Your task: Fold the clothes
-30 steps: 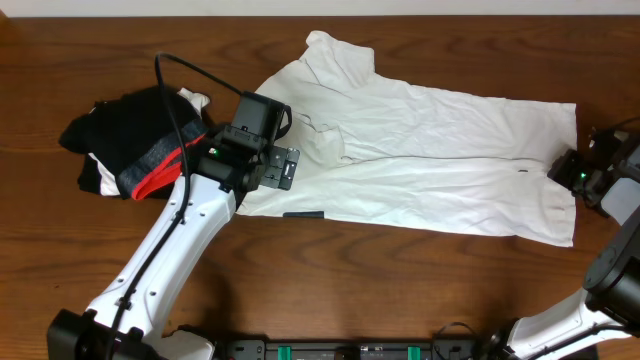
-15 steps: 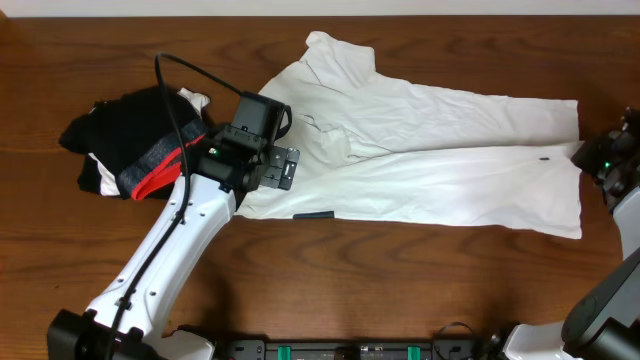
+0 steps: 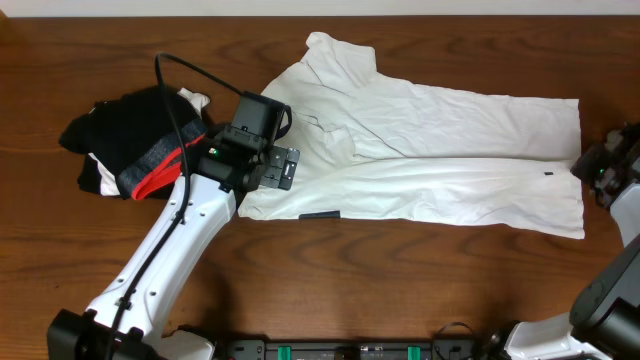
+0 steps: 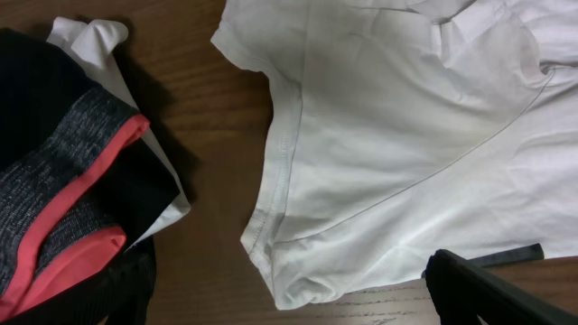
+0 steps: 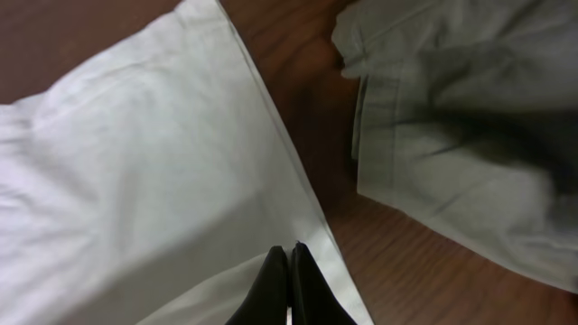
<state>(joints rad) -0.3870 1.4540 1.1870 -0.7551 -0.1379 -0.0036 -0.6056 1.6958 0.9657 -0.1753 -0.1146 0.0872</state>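
A large white short-sleeved cotton T-shirt (image 3: 440,150) lies spread across the brown wooden counter (image 3: 400,290), from centre to 3 o'clock; the right fingers (image 5: 290,257) are clenched on its hem; the left fingers (image 3: 287,168) hang released above its 9 o'clock sleeve.

A dark wooden table (image 3: 120,40) carries everything. A white T-shirt (image 3: 450,150) lies spread flat across its middle and right, creased, hem towards the right edge. At the left, apart from the shirt, sits a heap of black garments (image 3: 125,135) with a grey-and-red band (image 3: 160,170). A crumpled greyish cloth (image 5: 470,135) lies near the hem, bare wood between.
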